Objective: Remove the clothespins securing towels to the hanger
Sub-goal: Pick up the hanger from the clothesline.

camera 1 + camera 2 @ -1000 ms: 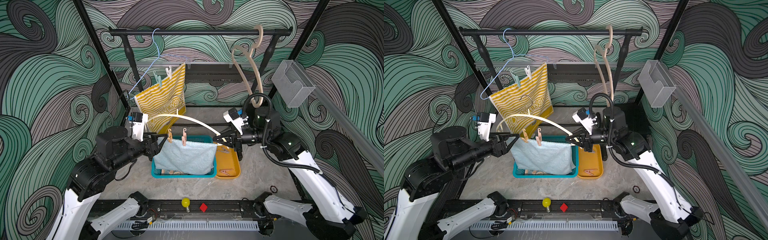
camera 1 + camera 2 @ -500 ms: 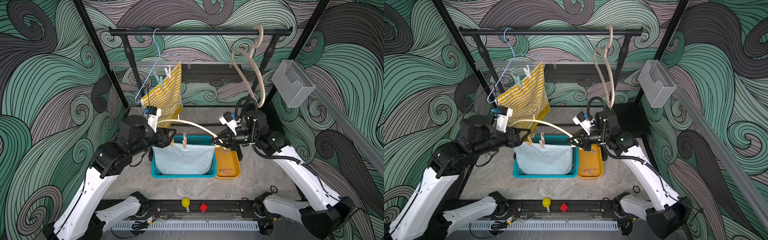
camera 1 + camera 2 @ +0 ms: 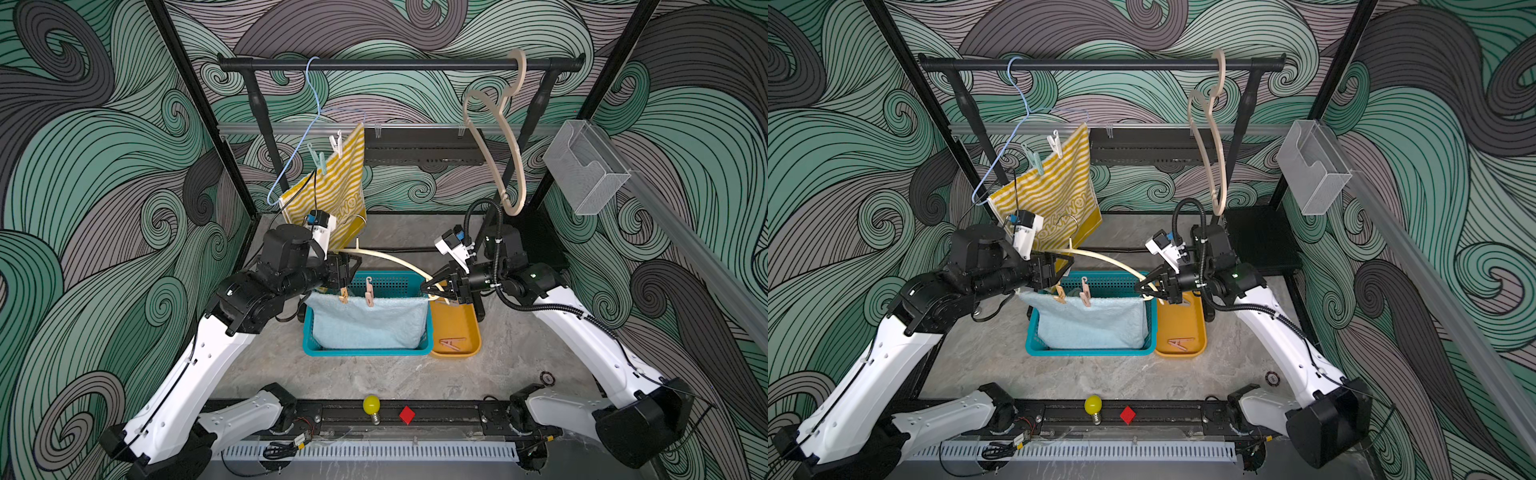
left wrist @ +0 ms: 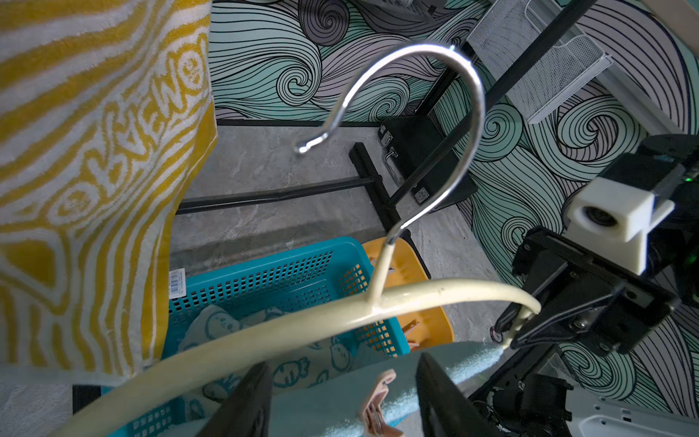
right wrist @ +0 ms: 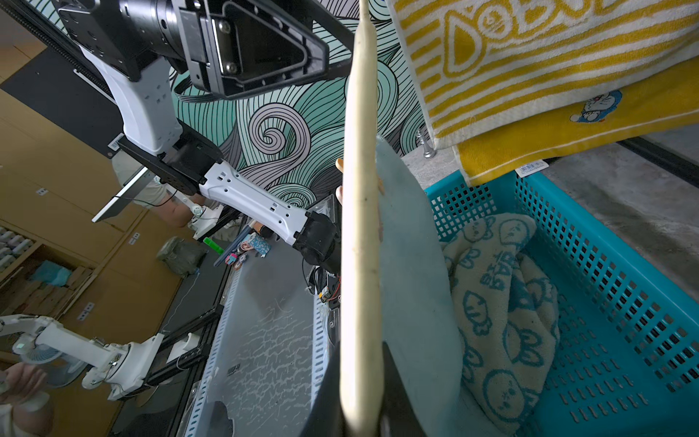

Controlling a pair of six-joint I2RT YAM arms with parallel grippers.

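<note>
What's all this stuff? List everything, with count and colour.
rail: 1, black, back
wire hanger: 1, light blue, on rail
striped towel: 1, yellow-white, on wire hanger
mint clothespin, white clothespin: 1 each, on striped towel
beige hanger: 1, on rail
cream hanger: 1, over basket
light-blue towel: 1, on cream hanger
orange clothespin, pink clothespin: 1 each, on light-blue towel
basket: 1, teal, floor
bunny towel: 1, pale, in basket
tray: 1, orange, beside basket
loose clothespins: 2, pinkish, in tray
grey mesh bin: 1, side wall
bulb: 1, yellow, front bar
left gripper: open, facing pink clothespin
right gripper: shut on cream hanger
</note>
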